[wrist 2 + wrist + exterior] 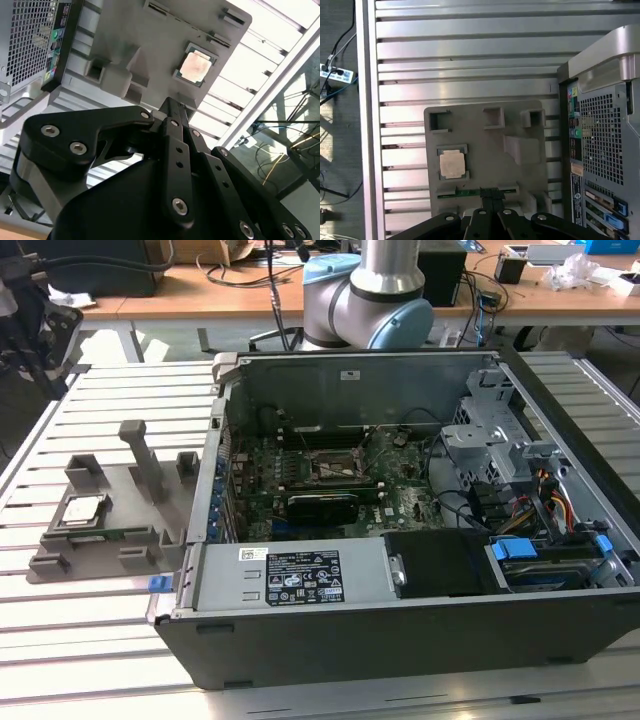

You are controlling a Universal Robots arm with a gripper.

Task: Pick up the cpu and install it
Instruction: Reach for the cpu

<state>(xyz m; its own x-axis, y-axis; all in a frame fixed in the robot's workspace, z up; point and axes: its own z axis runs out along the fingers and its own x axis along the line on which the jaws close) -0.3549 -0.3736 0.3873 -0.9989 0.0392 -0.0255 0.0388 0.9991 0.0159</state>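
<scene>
Overhead, the gripper (170, 102) hangs clenched and empty above a grey holder (485, 135) near the counter (470, 50) edge. The cpu (452, 164) lies flat in the holder's recess. It is probably light, stiff and fragile, best pinched by opposite rims.

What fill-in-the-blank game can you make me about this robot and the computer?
1. The cpu rests on a holder whose colour is ____.
2. The holder sits toward the exterior view's ____ of the open computer case.
3. The claw is shut above the holder's edge and holds ____.
Missing words: gray; left; nothing.
</scene>
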